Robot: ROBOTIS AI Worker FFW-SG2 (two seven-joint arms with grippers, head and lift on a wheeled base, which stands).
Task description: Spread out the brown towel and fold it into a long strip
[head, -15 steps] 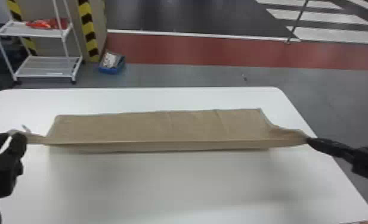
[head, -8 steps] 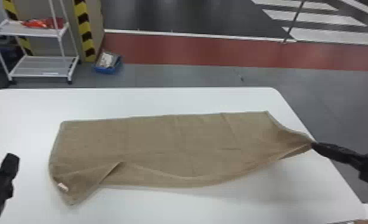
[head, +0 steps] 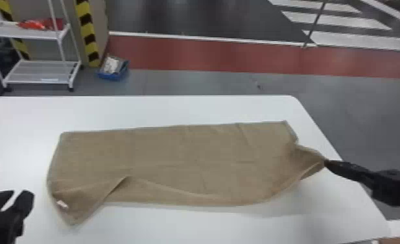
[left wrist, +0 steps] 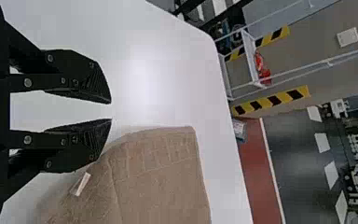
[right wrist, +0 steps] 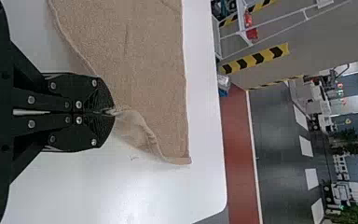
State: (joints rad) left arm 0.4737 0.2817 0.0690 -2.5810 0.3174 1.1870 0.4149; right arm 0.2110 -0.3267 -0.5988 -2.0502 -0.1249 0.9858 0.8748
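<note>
The brown towel (head: 176,155) lies lengthwise across the white bench (head: 208,110), its far edge fairly straight and its near side loose. That long, sideways lie suits the strip the task wants, since the folds can run along its length.

The right end effector (right wrist: 114,112) is closed on the towel's near right corner, drawing the cloth out into a peak; this grip probably keeps that end taut and ready to be carried over. The left end effector (left wrist: 111,111) is empty, with a moderate gap between its fingers, beside the near left corner where the small white tag (head: 62,204) shows. It is likely placed there to take that corner, so both ends can move together.

That corner slants toward the robot, with a turned-over flap next to it. The towel looks only partly folded, and pulling from the right alone could skew it. The left corner likely needs gripping and squaring first.
</note>
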